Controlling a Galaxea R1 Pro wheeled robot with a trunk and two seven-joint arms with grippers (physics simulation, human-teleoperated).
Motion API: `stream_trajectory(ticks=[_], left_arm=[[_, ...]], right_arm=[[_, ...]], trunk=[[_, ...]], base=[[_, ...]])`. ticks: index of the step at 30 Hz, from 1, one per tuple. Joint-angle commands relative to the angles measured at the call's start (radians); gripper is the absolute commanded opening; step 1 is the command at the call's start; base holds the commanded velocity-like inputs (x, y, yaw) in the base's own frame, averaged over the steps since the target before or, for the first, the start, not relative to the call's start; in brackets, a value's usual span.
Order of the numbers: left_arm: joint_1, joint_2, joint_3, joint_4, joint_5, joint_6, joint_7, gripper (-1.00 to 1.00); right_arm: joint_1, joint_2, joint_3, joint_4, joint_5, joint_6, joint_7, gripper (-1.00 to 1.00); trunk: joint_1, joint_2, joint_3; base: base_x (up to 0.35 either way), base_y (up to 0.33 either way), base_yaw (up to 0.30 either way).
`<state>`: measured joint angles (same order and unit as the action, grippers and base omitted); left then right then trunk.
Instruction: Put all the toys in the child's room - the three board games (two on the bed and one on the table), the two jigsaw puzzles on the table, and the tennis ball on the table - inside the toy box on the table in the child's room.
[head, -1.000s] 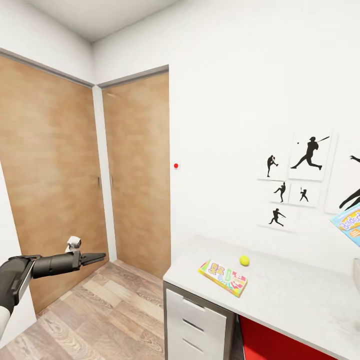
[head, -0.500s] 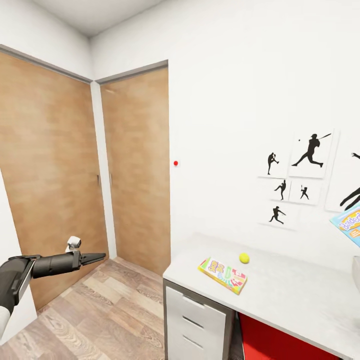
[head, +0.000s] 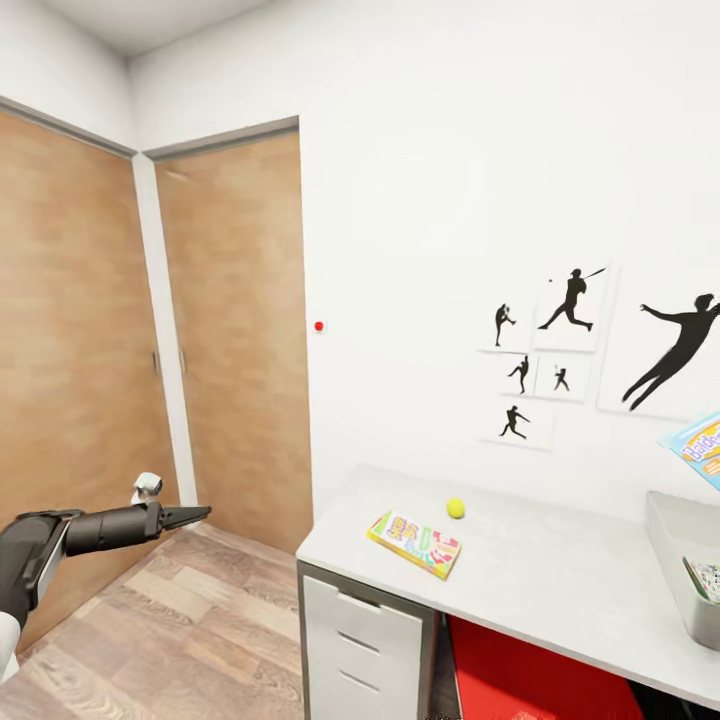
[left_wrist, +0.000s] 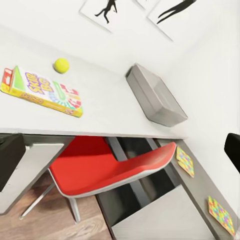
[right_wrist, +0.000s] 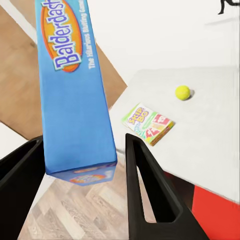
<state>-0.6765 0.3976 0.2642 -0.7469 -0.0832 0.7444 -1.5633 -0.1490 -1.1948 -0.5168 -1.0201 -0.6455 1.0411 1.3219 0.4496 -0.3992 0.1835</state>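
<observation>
Head view: the left hand (head: 195, 515) hangs over the floor, fingers wide apart. The SKIP-BO box (head: 414, 543) and ball (head: 455, 508) lie on the surface (head: 540, 585), the bin (head: 680, 565) farther along.

Left wrist view: two puzzles (left_wrist: 185, 161) lie on the lower section.

Right wrist view: the right hand (right_wrist: 80, 165) grips the blue box (right_wrist: 72, 85).

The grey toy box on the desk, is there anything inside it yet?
In the head view, the toy box shows one thing inside: a corner of something with a printed pattern leaning against its wall. What it is can't be told, and the rest of the inside is cut off.
</observation>
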Motion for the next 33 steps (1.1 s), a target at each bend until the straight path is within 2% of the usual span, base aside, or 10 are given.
stream_trajectory(ticks=[1, 13, 15, 21, 27, 29, 33], left_arm=[[0.0, 0.0, 0.003, -0.002, -0.009, 0.01, -0.008, 1.0], [0.0, -0.001, 0.004, -0.024, -0.009, 0.01, -0.008, 1.0], [0.0, -0.01, -0.002, -0.044, -0.008, 0.011, -0.008, 1.0], [-0.038, -0.116, -0.107, -0.132, -0.009, 0.054, -0.008, 1.0], [-0.086, -0.194, -0.152, -0.273, -0.01, 0.178, -0.008, 1.0], [-0.101, -0.208, -0.156, -0.298, -0.01, 0.194, -0.008, 1.0], [-0.112, -0.216, -0.158, -0.312, -0.009, 0.202, -0.008, 1.0]], right_arm=[[-0.003, 0.0, 0.001, 0.006, -0.002, 0.006, 0.002, -1.0], [-0.003, 0.009, 0.005, 0.055, 0.0, 0.006, 0.001, -1.0], [-0.003, 0.01, 0.006, 0.065, 0.003, 0.006, 0.002, -1.0], [-0.003, 0.011, 0.012, 0.075, 0.016, 0.006, 0.002, -1.0], [-0.003, 0.012, 0.013, 0.077, 0.018, 0.006, 0.003, -1.0], [-0.003, 0.013, 0.014, 0.076, 0.018, 0.006, 0.003, -1.0], [-0.003, 0.014, 0.014, 0.073, 0.018, 0.006, 0.003, -1.0]], trunk=[[0.0, -0.001, 0.0], [0.0, -0.001, 0.0], [0.0, -0.001, 0.0], [0.0, -0.001, 0.0], [0.0, -0.001, 0.0], [0.0, -0.001, 0.0], [0.0, -0.001, 0.0]], base=[[0.0, 0.0, -0.275], [0.0, 0.0, -0.277], [0.0, 0.0, -0.278], [0.0, 0.0, -0.278], [0.0, 0.0, -0.278], [0.003, 0.0, -0.278], [0.063, 0.0, -0.278]])
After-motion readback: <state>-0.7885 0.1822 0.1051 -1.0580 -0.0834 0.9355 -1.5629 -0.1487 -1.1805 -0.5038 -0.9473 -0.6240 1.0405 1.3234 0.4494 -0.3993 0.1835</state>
